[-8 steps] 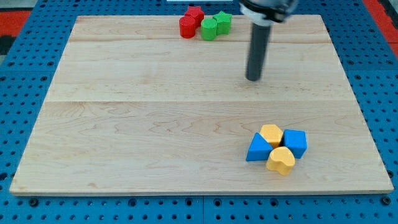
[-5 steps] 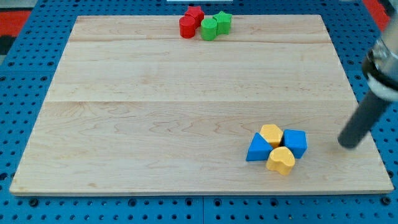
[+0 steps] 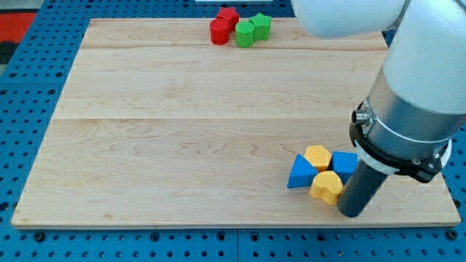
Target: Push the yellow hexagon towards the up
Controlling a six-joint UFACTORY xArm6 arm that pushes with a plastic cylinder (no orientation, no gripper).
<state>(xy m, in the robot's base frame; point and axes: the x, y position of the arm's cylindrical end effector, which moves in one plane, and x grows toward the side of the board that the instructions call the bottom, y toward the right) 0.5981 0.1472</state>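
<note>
The yellow hexagon (image 3: 317, 157) lies near the board's bottom right, packed between a blue triangular block (image 3: 301, 172) on its left, a blue cube (image 3: 344, 164) on its right and a yellow heart-shaped block (image 3: 325, 187) just below it. My tip (image 3: 350, 214) rests on the board at the view's bottom right, close beside the yellow heart's right side and below the blue cube. The rod covers part of the blue cube. The arm's large grey body fills the view's right side.
Two red blocks (image 3: 223, 25) and two green blocks (image 3: 252, 30) sit clustered at the board's top edge, near the middle. The wooden board (image 3: 182, 124) rests on a blue pegboard; its bottom edge lies just below my tip.
My tip went from the board's upper middle to the right edge, then down-left to beside the yellow heart. The yellow heart and blue cube shifted slightly left.
</note>
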